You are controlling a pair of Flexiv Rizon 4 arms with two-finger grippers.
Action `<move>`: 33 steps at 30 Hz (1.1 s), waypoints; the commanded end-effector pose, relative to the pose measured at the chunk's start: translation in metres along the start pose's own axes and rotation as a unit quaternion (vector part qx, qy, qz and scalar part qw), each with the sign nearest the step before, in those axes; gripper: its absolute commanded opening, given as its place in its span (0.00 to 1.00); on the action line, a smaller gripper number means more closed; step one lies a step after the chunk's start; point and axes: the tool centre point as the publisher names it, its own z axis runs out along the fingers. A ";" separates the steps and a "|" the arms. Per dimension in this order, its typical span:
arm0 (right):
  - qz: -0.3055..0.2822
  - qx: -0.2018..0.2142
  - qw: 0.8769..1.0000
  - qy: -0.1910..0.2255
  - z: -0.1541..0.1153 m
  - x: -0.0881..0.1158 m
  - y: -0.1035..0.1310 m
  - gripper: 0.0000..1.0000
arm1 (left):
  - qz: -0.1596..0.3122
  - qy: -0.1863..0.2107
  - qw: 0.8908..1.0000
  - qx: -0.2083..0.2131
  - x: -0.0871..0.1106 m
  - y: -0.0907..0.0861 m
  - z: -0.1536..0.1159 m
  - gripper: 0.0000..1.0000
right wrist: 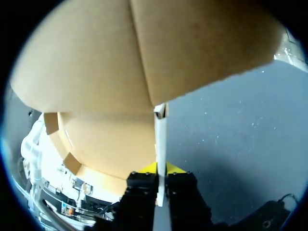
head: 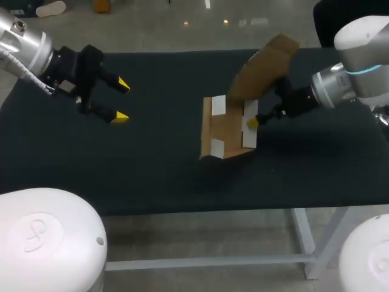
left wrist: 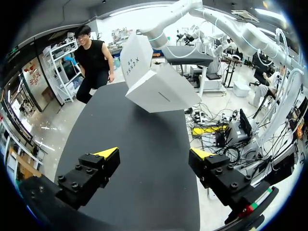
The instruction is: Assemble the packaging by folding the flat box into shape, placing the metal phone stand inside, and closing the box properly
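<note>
A cardboard box (head: 228, 128), brown inside and white outside, sits half-folded right of the table's middle with its lid flap (head: 264, 67) raised. My right gripper (head: 254, 121) is shut on the box's right side wall (right wrist: 160, 159), a thin white panel pinched between its fingers. The brown interior (right wrist: 106, 139) takes up the upper and left parts of the right wrist view. My left gripper (head: 121, 100) hangs open over the table's left part, far from the box, with nothing between its fingers. From the left wrist view the box (left wrist: 154, 79) shows ahead as a white shape. No metal phone stand is visible.
The dark table top (head: 152, 158) stretches between the two arms. Its front edge (head: 200, 207) runs well below the box.
</note>
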 end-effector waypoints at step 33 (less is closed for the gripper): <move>0.196 0.158 0.953 -0.170 0.004 0.022 -0.008 0.00 | -0.009 -0.031 0.998 -0.060 0.002 0.010 0.005 1.00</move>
